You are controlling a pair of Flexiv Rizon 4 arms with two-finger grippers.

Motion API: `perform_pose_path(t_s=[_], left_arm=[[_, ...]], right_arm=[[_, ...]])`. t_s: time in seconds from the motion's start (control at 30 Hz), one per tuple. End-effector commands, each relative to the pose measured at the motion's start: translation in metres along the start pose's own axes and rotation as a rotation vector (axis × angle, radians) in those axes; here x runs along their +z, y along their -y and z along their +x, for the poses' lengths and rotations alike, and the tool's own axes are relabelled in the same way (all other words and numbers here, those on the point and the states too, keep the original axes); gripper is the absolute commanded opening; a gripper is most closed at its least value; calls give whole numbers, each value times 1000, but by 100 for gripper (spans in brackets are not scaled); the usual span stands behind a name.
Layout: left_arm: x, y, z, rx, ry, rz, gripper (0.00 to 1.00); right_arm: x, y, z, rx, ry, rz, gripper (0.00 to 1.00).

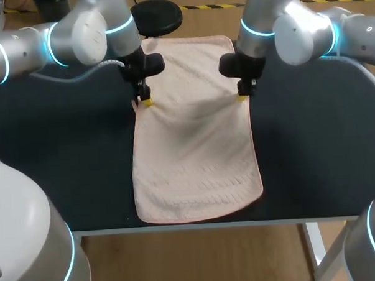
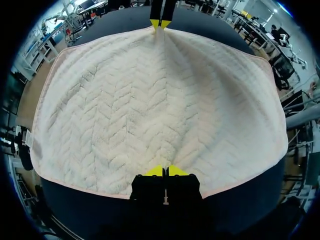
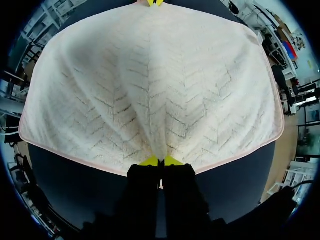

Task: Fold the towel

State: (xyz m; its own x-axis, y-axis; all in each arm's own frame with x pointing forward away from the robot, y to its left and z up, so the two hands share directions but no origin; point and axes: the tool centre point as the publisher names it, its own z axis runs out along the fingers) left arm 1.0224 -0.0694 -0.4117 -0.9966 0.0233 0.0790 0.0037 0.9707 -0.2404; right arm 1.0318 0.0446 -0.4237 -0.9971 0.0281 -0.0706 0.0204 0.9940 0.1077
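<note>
Nearest to us, the pale pink towel (image 1: 195, 177) lies flat on the dark table (image 1: 64, 158), its rounded near corners close to the table's near rim. Farther in, our two grippers stand at its two long edges, facing each other across the cloth. Our left gripper (image 1: 146, 102) has its yellow fingertips (image 2: 156, 171) pressed together on the towel's left edge, pinching a small fold of it. In the left wrist view the hem runs just under those tips and the herringbone weave spreads out ahead of them. Our right gripper (image 1: 242, 98) pinches the right edge the same way, its tips close together on the cloth. Between the two pairs of fingers the towel rises into a low ridge that runs from one pinch to the other, with a soft shadowed hollow on its near side. In each wrist view the other arm's yellow tips show at the far end of that ridge, straight ahead of its own fingers. Beyond the fingers the rest of the towel lies on the table, its far short edge near the table's far rim
</note>
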Motion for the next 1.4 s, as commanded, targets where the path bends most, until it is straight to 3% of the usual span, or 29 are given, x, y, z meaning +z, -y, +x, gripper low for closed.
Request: perform_pose_path(t_s=[0.03,0.17,0.53,0.87,1.0,1.4], left_arm=[[-27,0,17,4,55,-2,0],[-53,1,20,-5,116,10,0],[-151,18,13,9,354,-25,0],[-250,34,-17,29,562,-65,0],[-285,41,-36,51,628,-66,0],[-365,61,-63,87,816,-97,0]], right_arm=[[-26,4,8,-1,34,-11,0],[-49,3,4,-3,81,-37,0],[-155,-14,-19,-63,290,-125,0],[-257,-19,-54,-97,530,-175,0],[-285,-22,-67,-102,610,-180,0],[-366,-46,-109,-152,833,-195,0]])
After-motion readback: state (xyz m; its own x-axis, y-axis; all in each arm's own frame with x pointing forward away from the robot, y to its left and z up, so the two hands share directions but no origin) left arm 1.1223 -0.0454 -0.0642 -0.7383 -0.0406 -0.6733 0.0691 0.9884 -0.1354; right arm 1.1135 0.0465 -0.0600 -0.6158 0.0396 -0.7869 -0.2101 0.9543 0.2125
